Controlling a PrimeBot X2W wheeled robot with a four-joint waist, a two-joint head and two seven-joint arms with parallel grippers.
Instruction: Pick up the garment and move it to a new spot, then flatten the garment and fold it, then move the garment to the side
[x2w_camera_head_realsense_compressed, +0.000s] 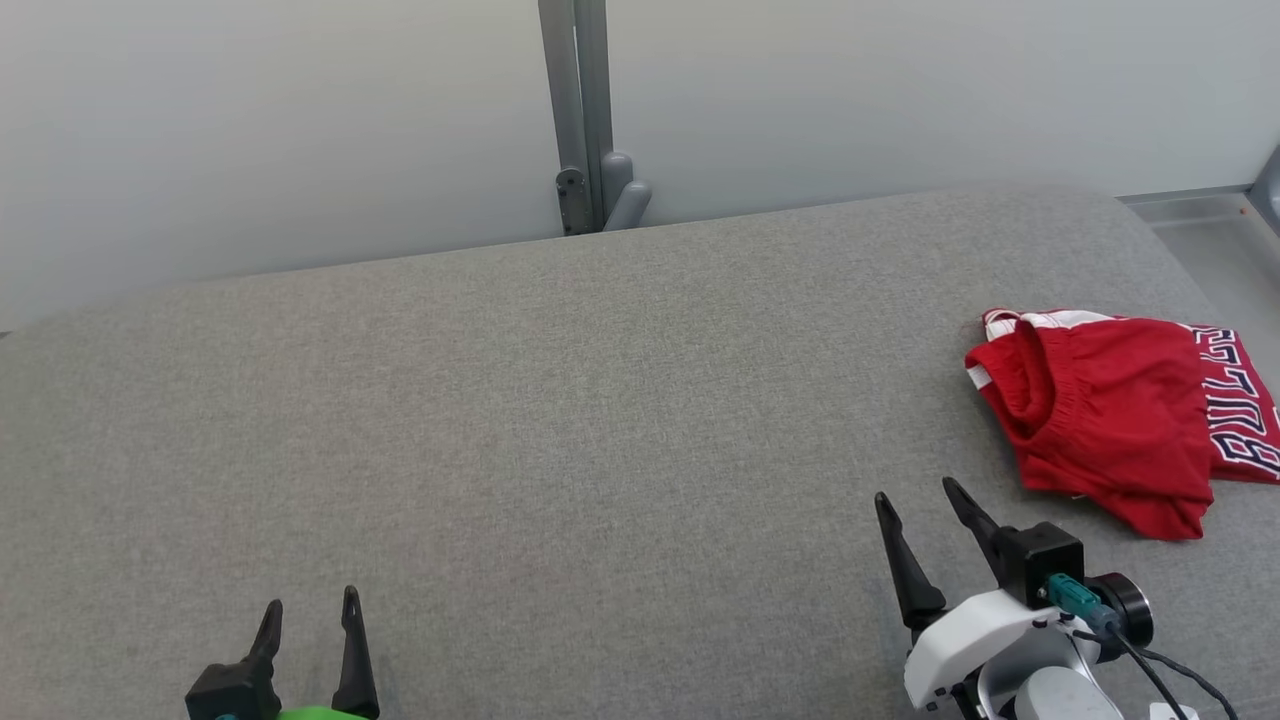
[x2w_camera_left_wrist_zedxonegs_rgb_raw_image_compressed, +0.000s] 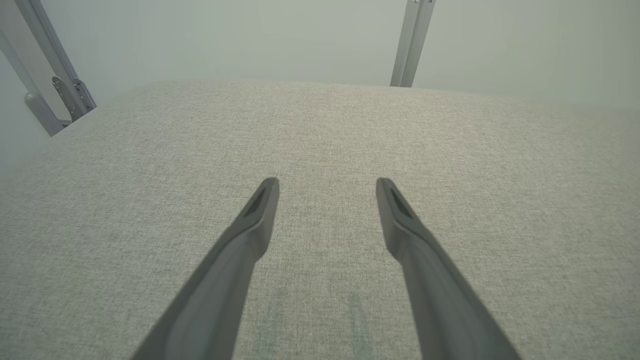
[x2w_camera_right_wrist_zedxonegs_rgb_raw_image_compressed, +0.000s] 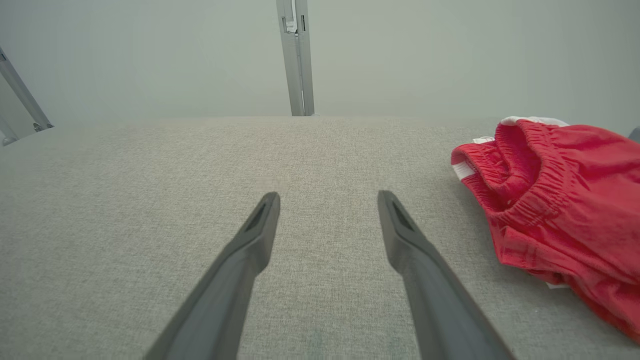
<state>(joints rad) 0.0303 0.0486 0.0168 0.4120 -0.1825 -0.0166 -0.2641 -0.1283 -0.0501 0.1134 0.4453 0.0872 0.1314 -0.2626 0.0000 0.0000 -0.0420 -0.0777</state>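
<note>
The garment (x2w_camera_head_realsense_compressed: 1120, 415) is a pair of red shorts with white trim and dark lettering, lying crumpled at the right edge of the grey fabric surface (x2w_camera_head_realsense_compressed: 560, 400). In the right wrist view the garment (x2w_camera_right_wrist_zedxonegs_rgb_raw_image_compressed: 565, 200) lies to the right of the fingers, elastic waistband facing them. My right gripper (x2w_camera_head_realsense_compressed: 918, 500) stands open a little left of and nearer than the shorts, not touching them. My left gripper (x2w_camera_head_realsense_compressed: 312, 600) is open at the lower left, far from the garment. In the wrist views both the left gripper (x2w_camera_left_wrist_zedxonegs_rgb_raw_image_compressed: 327, 185) and the right gripper (x2w_camera_right_wrist_zedxonegs_rgb_raw_image_compressed: 328, 197) hold nothing.
A pale wall runs behind the surface, with a grey metal post (x2w_camera_head_realsense_compressed: 585, 120) and bracket at its back edge. A second slanted post (x2w_camera_left_wrist_zedxonegs_rgb_raw_image_compressed: 50, 80) stands at the surface's left corner. The surface's right edge (x2w_camera_head_realsense_compressed: 1190, 270) drops off just beyond the shorts.
</note>
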